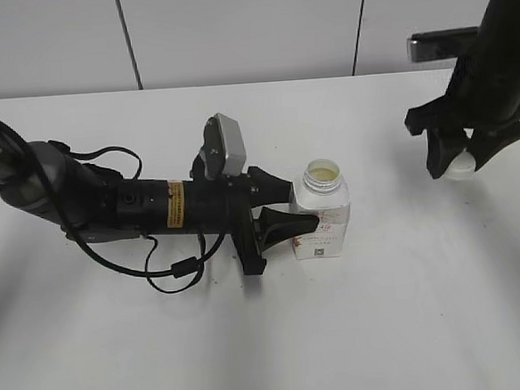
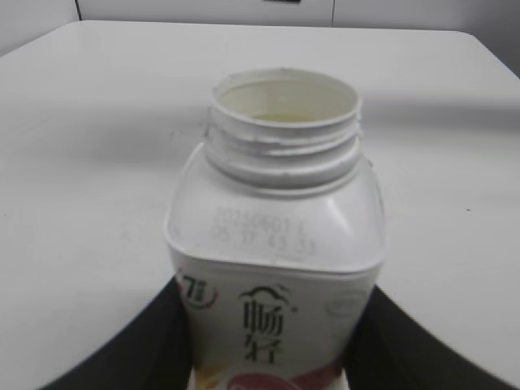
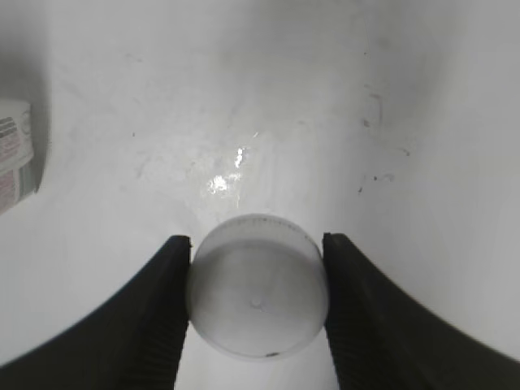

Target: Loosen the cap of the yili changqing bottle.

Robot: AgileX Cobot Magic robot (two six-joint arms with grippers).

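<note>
The white yili changqing bottle (image 1: 320, 210) stands upright mid-table, its threaded neck open and capless. My left gripper (image 1: 290, 209) is shut on the bottle's body from the left; in the left wrist view the bottle (image 2: 276, 244) sits between the black fingers of the left gripper (image 2: 272, 341). The round white cap (image 3: 257, 296) is off the bottle and held between the fingers of my right gripper (image 3: 257, 305), low over the table. In the exterior view the right gripper (image 1: 463, 156) holds the cap (image 1: 461, 165) at the far right.
The white table (image 1: 411, 318) stretches all round. A black cable (image 1: 172, 271) loops under the left arm. A grey panelled wall (image 1: 240, 31) runs behind the table's far edge.
</note>
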